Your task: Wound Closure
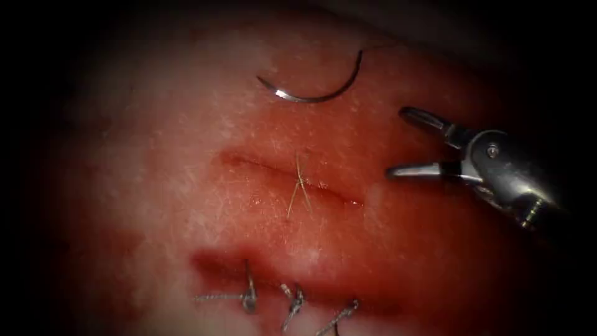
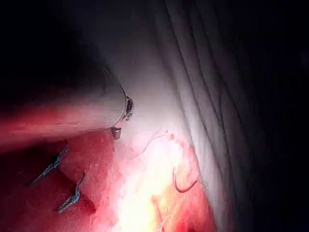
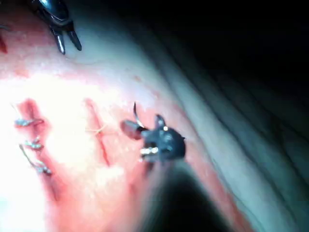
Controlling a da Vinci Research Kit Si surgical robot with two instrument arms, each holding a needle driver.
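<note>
The curved steel needle [image 1: 316, 87] lies loose on the glistening pink-red pork tissue [image 1: 186, 186], beyond the open cut [image 1: 292, 177], a pale thread tail [image 1: 300, 186] crossing it. The right tool [image 1: 395, 143], fingers spread and empty, hovers right of the cut. Blue knotted stitches [image 1: 292, 302] close a nearer cut. The left tool's shaft [image 2: 63, 116] hides its tip.

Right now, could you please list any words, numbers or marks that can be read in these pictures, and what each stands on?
None: there is no readable text.
The right tool carries no lettering, only a plain round screw; its jaws stand open and hold nothing.
The needle lies free on the tissue, above the cut, unmarked.
The stitches bear no marks.
</note>
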